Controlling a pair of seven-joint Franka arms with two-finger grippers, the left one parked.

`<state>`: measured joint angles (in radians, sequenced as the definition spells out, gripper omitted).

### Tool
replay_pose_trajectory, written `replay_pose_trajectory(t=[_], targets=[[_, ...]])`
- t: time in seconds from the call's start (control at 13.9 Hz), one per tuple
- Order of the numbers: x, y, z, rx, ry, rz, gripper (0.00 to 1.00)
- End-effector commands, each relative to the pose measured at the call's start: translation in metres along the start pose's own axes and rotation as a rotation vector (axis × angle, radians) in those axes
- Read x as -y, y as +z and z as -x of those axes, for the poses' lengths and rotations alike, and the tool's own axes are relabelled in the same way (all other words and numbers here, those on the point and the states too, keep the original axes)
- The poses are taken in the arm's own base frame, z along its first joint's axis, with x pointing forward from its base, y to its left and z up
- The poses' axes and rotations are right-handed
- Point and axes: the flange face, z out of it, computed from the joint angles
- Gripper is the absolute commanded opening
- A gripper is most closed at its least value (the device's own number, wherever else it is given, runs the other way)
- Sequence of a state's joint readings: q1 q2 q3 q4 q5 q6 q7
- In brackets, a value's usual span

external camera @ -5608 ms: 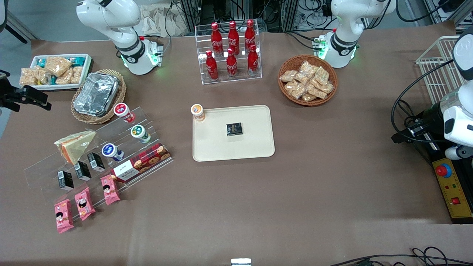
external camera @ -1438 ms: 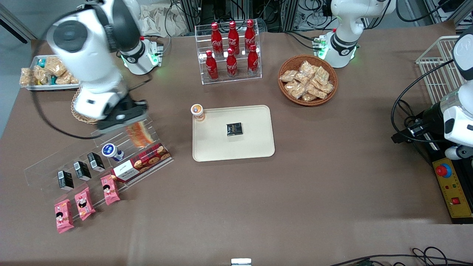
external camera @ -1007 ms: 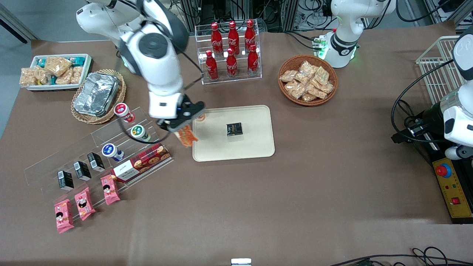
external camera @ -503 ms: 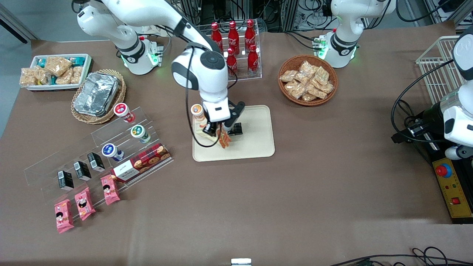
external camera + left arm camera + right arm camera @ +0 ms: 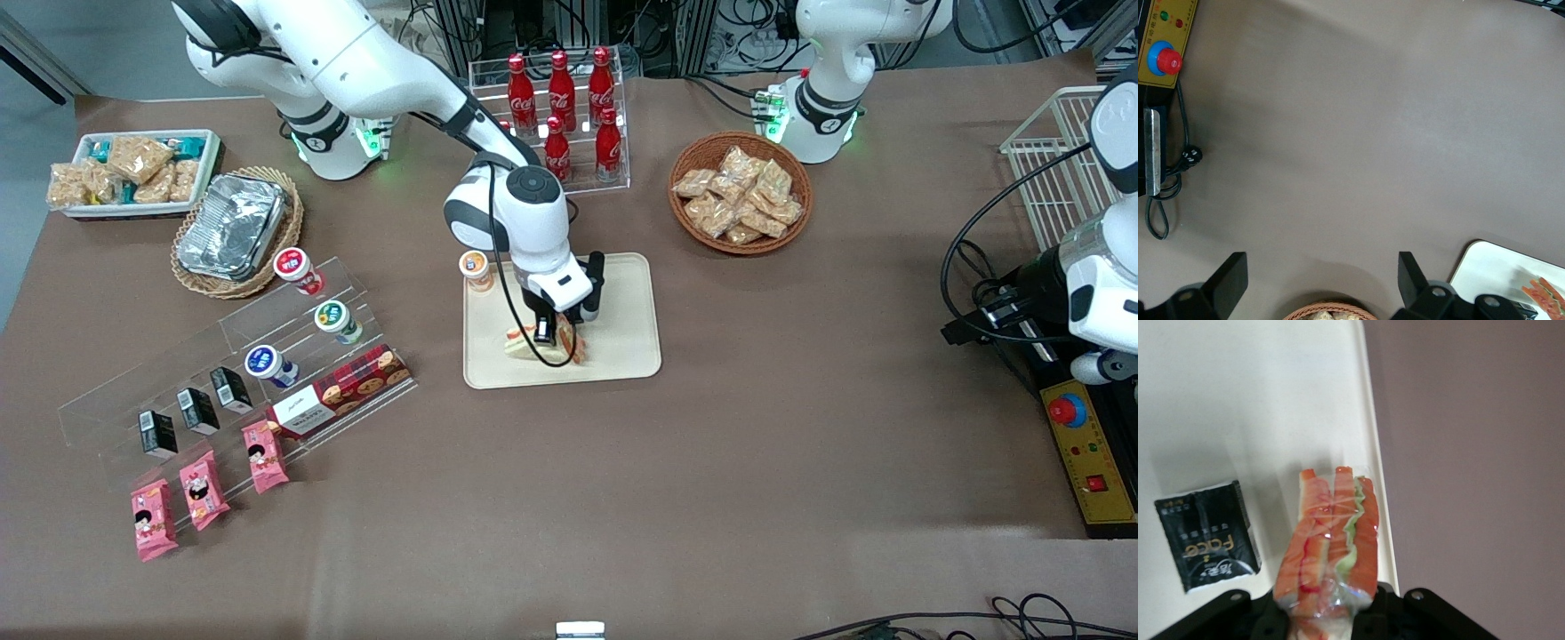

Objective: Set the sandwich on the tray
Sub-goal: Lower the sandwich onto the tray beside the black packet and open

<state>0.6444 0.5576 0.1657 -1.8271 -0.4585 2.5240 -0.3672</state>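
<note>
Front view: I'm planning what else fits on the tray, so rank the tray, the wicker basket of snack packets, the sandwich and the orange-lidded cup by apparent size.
1. tray, under the gripper
2. wicker basket
3. sandwich, held just above or on the tray and partly hidden, so its rank is a little unsure
4. orange-lidded cup

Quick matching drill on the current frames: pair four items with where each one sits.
Things:
1. sandwich
2. black packet
3. orange-lidded cup
4. pincer

Places:
a. at a tray corner farthest from the front camera
b. flat on the tray beside the sandwich
c. over the tray, gripping the sandwich
d. held, low over the tray

Pairs: 1-d, 2-b, 3-a, 4-c
</note>
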Motion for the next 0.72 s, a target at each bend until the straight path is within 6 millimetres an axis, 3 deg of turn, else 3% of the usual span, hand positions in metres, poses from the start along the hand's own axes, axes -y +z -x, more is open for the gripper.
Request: replay_pose_trajectory(t=[0.0, 0.22, 0.29, 0.36, 0.5, 0.65], targets=[[-0.004, 0.013, -0.008, -0.048, -0.117, 0.023, 0.00], [0.005, 0.023, -0.011, -0.053, -0.146, 0.014, 0.00], [0.009, 0.025, -0.013, -0.052, -0.148, 0.008, 0.05], [0.010, 0.024, -0.014, -0.054, -0.146, 0.009, 0.25], [0.013, 0.026, -0.016, -0.056, -0.146, 0.005, 1.00], [0.013, 0.024, -0.017, -0.057, -0.158, 0.009, 1.00]])
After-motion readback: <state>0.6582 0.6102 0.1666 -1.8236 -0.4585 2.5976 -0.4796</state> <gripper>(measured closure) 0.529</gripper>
